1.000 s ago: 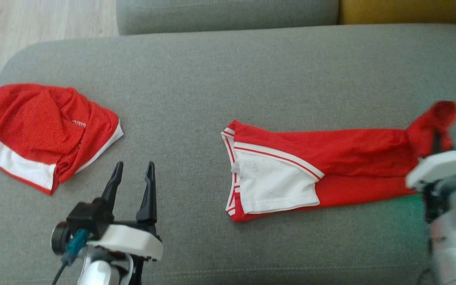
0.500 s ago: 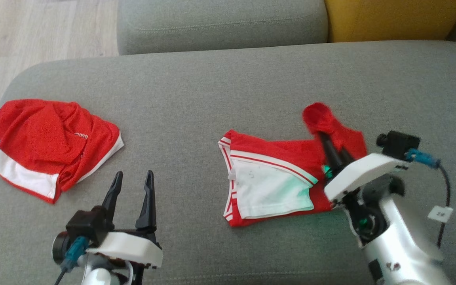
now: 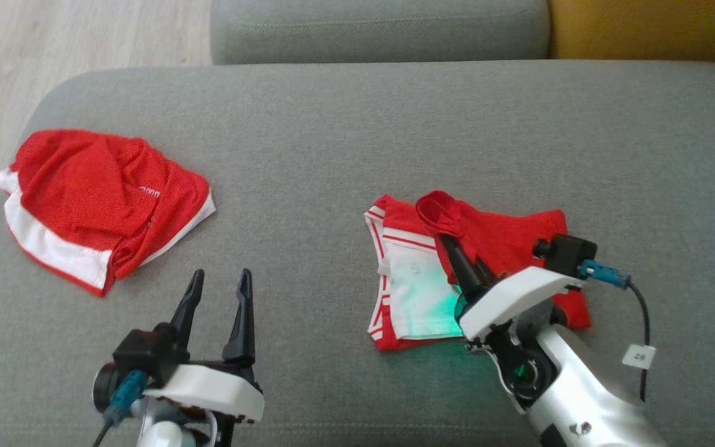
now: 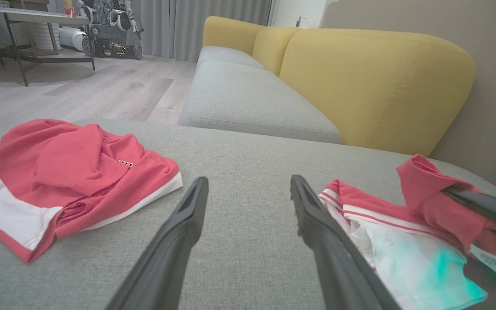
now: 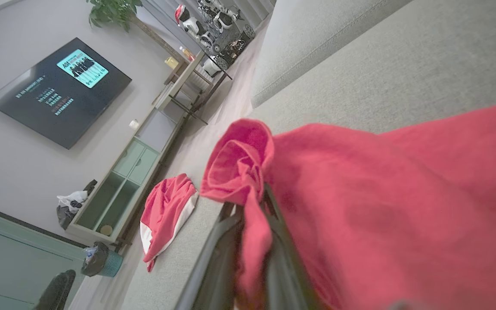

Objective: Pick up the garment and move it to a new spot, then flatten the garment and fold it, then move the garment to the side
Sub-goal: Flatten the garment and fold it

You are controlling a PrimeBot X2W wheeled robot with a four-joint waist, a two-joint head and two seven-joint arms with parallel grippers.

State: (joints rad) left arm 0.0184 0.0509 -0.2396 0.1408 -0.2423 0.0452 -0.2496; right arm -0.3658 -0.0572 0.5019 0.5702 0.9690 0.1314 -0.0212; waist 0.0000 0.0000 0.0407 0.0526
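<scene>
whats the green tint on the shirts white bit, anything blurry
Head view: a green glow, seemingly from a light by the right gripper, tints the white panel of the garment and the sofa seat below. Left wrist view: same teal cast. Right wrist view: the near red cloth is soft.

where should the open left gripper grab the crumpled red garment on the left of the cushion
Probably the raised red bunch in the middle of the crumpled garment, from above: it stands proud of the cushion, while the white-banded edges lie flat. The left gripper is open, near its right corner.
</scene>
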